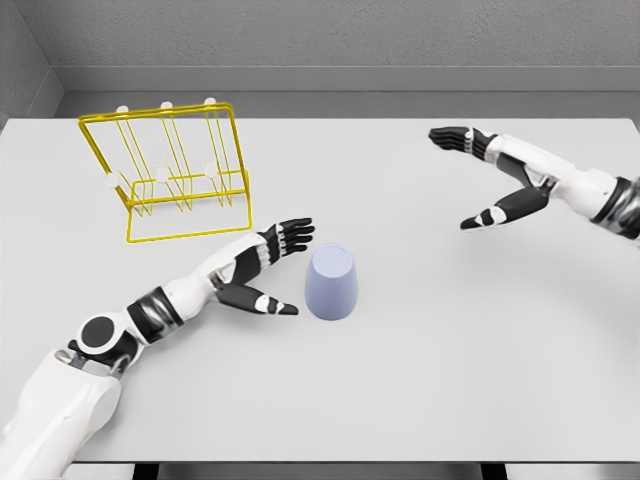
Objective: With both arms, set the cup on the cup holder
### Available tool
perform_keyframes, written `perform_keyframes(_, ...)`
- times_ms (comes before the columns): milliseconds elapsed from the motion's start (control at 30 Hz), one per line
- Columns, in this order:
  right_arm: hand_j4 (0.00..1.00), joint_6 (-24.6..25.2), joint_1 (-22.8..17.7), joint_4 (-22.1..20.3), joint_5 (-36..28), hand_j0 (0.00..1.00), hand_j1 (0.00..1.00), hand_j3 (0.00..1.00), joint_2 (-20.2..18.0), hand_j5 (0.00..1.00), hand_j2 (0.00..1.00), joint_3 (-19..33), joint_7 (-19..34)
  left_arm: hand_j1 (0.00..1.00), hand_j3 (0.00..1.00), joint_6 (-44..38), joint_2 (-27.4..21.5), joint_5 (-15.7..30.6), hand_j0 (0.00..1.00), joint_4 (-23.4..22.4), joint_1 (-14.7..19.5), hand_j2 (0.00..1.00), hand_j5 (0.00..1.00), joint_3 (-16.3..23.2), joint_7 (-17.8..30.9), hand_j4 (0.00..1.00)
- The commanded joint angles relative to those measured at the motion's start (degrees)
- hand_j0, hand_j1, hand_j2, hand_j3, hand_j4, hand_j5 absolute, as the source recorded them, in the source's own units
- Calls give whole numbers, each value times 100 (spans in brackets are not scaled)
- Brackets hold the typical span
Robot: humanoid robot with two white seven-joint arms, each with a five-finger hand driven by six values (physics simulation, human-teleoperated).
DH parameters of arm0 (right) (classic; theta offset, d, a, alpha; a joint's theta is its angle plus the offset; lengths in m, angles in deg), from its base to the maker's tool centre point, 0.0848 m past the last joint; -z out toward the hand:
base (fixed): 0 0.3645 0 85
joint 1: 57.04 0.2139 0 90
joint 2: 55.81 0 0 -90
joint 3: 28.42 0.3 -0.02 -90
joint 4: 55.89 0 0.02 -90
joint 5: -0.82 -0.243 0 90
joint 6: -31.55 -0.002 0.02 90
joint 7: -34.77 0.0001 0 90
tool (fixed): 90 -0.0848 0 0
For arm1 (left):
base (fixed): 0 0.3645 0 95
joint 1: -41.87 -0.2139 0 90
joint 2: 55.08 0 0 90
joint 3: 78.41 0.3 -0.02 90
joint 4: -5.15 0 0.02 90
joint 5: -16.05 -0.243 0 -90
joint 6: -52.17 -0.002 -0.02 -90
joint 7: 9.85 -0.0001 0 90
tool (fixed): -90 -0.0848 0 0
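Left hand [268, 262] spread beside the cup [331, 282], nothing gripped; right hand [490, 180] open, rack [170, 170] unfilled.

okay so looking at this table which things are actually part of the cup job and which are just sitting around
Part of the job:
- pale lavender plastic cup, upside down
- yellow wire cup holder rack with white-tipped pegs
- left robot hand, open beside the cup
- right robot hand, open, far from the cup

Just there:
- the white table; nothing else lies on it
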Motion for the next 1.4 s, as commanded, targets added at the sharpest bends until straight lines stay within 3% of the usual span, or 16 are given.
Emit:
perform_keyframes(0, 100, -29, 27, 79, 805, 100, 100, 100, -184, 100, 100, 25, -2, 100, 100, 32, 37, 13, 100, 14, 0, 100, 100, -1, 1, 100)
perform_keyframes(33, 100, -29, 167, 123, 1780, 100, 100, 100, -193, 100, 100, 42, -2, 100, 100, 41, 37, 31, 100, 14, 0, 100, 100, 8, 1, 100)
perform_keyframes(100, 100, -29, 238, 106, 3837, 100, 100, 100, -316, 100, 100, 384, -1743, 100, 100, 41, 37, 48, 100, 40, -9, 100, 100, 17, 1, 100)
perform_keyframes(167, 100, -29, 255, 106, 4638, 100, 100, 100, -324, 100, 100, 517, -2254, 100, 100, 41, 37, 40, 100, 40, -17, 100, 100, 35, 1, 100)
perform_keyframes(800, 100, -29, 264, 79, 4656, 100, 100, 100, -491, 100, 100, 517, -2254, 100, 100, 322, 186, -31, 100, 31, 9, 100, 100, 158, 1, 100)
perform_keyframes(1367, 100, -29, 282, 281, 4639, 100, 100, 100, -395, 100, 100, 534, -2245, 100, 100, 322, 345, -66, 100, -83, 176, 100, 100, 333, 1, 100)
